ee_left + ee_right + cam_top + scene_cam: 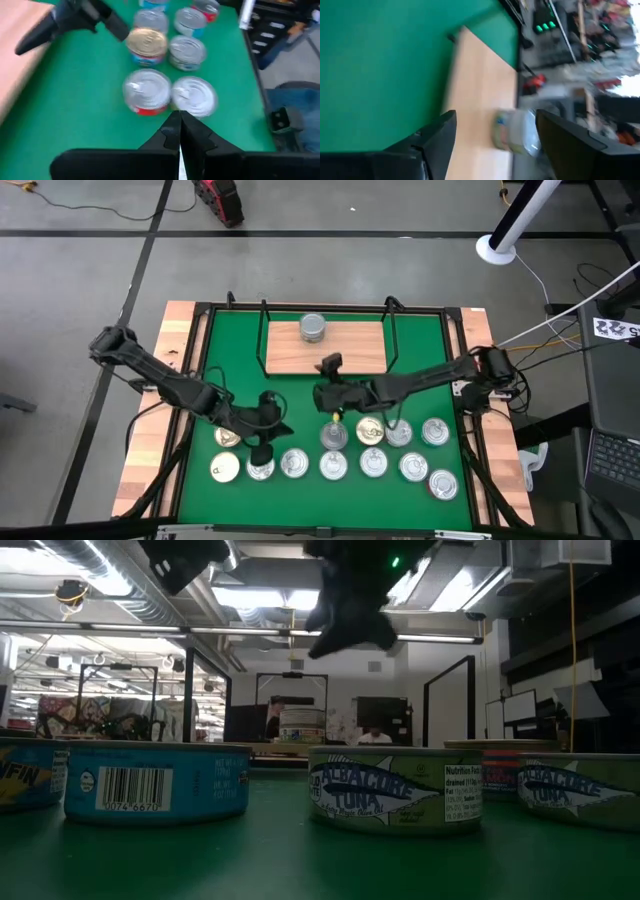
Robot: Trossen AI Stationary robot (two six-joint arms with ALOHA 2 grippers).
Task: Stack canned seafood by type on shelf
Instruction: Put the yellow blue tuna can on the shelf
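Note:
The shelf (345, 350), a light-wood board between black wire uprights, stands at the far middle of the green mat. A short stack of tins (313, 327) sits on its far edge and shows blurred in the right wrist view (512, 131). Several more tins of canned seafood (373, 463) lie in two rows on the near part of the mat. My right gripper (328, 366) hovers open and empty over the shelf's near edge, its fingers (440, 131) pointing toward the stack. My left gripper (178, 131) is shut and empty, above the left end of the rows (272, 425).
The shelf's black wire uprights (392, 330) rise on both sides of the board. A black frame (200, 340) runs around the mat's edge. In the low view, teal and green-labelled tins (395, 790) stand close in front. Bare mat (235, 370) lies left of the shelf.

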